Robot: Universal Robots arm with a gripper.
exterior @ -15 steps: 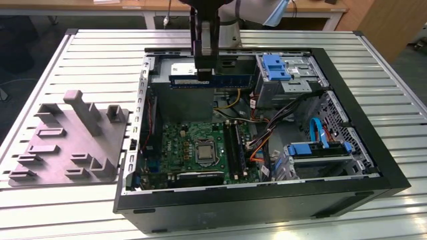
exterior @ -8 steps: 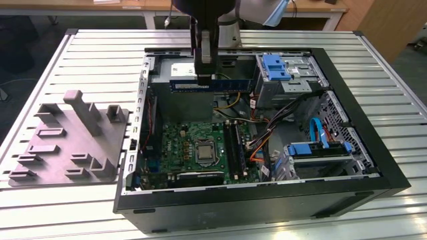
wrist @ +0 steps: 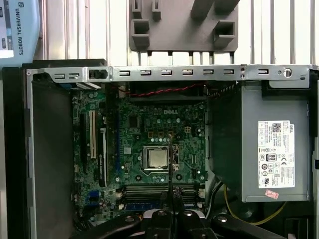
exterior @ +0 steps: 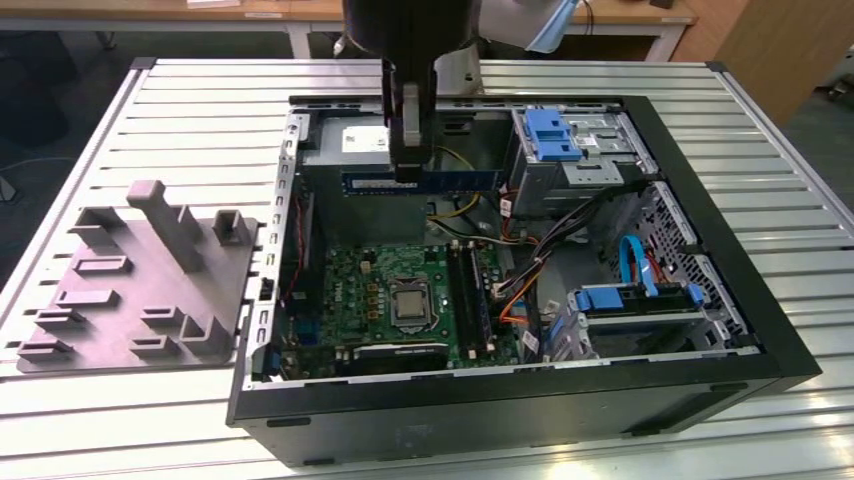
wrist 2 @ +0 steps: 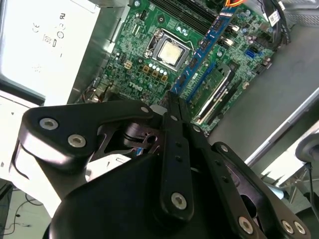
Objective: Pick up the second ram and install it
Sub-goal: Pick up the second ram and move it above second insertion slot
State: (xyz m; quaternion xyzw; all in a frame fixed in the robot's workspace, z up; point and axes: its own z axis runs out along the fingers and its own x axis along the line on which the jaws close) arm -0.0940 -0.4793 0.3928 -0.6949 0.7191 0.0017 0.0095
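Fingers (wrist 2: 172, 147): clamped on ram (wrist 2: 204, 45), above case (exterior: 534, 410).
Care: keep level, align over slots (exterior: 467, 285), press straight down.

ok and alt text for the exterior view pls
The arm's tool holds the second ram, a blue stick held level, above the open computer case, whose motherboard faces up. The case lies on a slatted metal table, with a grey fixture on the exterior view's left.

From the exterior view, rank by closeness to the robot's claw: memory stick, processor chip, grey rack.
1. Memory stick, held in the gripper.
2. Processor chip, down on the motherboard.
3. Grey rack, outside the case, exterior view's left.
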